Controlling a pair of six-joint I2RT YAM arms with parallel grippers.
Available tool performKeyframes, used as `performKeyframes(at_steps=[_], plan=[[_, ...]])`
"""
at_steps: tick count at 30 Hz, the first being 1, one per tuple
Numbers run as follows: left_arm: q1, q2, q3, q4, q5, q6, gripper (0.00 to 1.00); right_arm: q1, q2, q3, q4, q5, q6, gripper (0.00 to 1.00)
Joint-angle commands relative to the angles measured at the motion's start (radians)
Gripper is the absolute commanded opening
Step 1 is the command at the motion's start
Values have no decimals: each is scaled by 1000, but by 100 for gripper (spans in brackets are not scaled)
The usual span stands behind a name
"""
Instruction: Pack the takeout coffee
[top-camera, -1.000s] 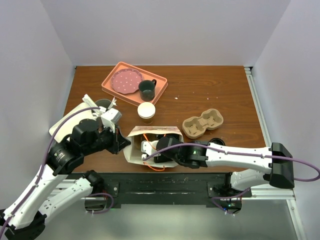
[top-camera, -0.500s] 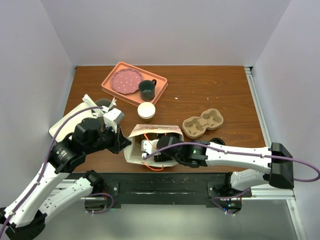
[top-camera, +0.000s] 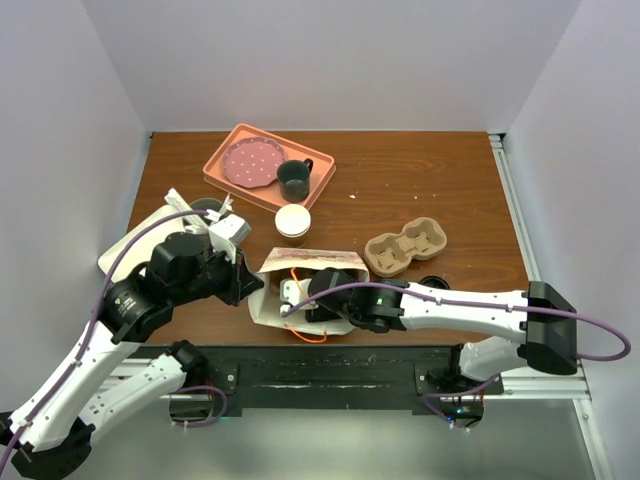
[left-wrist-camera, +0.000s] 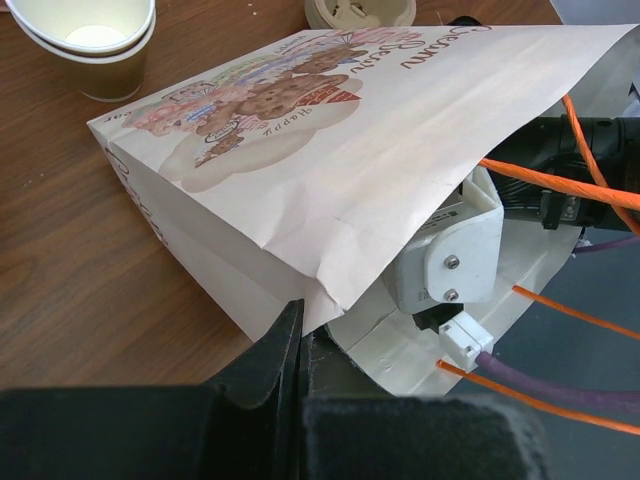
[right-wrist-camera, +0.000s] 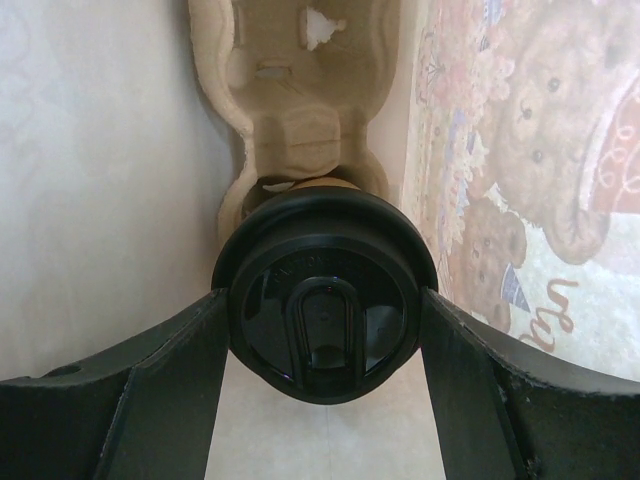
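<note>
1. The left arm (top-camera: 150, 290) rises from its base at the near left and bends inward, so that its wrist points at the left corner of the bag (top-camera: 310, 262).
2. The left tool (left-wrist-camera: 303, 335) is closed on the edge of the bag's mouth, with the paper pinched between its dark fingers and the upper flap lifted off the lower one.
3. The bag lies on its side on the tabletop (top-camera: 420, 180) at the near edge, between the two arms, with its printed bear side up.
4. The right arm (top-camera: 460, 305) stretches low across the near edge from its base at the right, and its wrist sits inside the bag's mouth.
5. The right tool (right-wrist-camera: 322, 300) is inside the bag with its fingers set wide, one against each side of the black lid, gripping the coffee (right-wrist-camera: 325, 325).
6. The coffee is deep in the bag, its lid facing the wrist camera and its tan body pointing away toward a pulp carrier (right-wrist-camera: 300, 110) that lies further in.
7. Whether the cup touches that carrier I cannot tell.
8. Outside the bag, a second carrier (top-camera: 404, 250) rests just to its right, and an open cup (top-camera: 293, 222) stands just behind it.
</note>
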Motion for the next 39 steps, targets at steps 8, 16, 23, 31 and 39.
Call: performKeyframes(at_steps=[8,16,23,31,39], plan=[[-5,7,55,-5,26,39,0,-6,45,39,36,-31,61,22],[-5,13,70,-14,21,48,0,-21,72,44,45,1,99,51],[-5,21,73,-12,20,50,0,-26,58,51,48,26,101,72],[-5,32,75,-8,20,58,0,-28,17,70,40,50,105,99],[-5,49,95,-5,14,52,0,-28,0,108,5,52,121,99]])
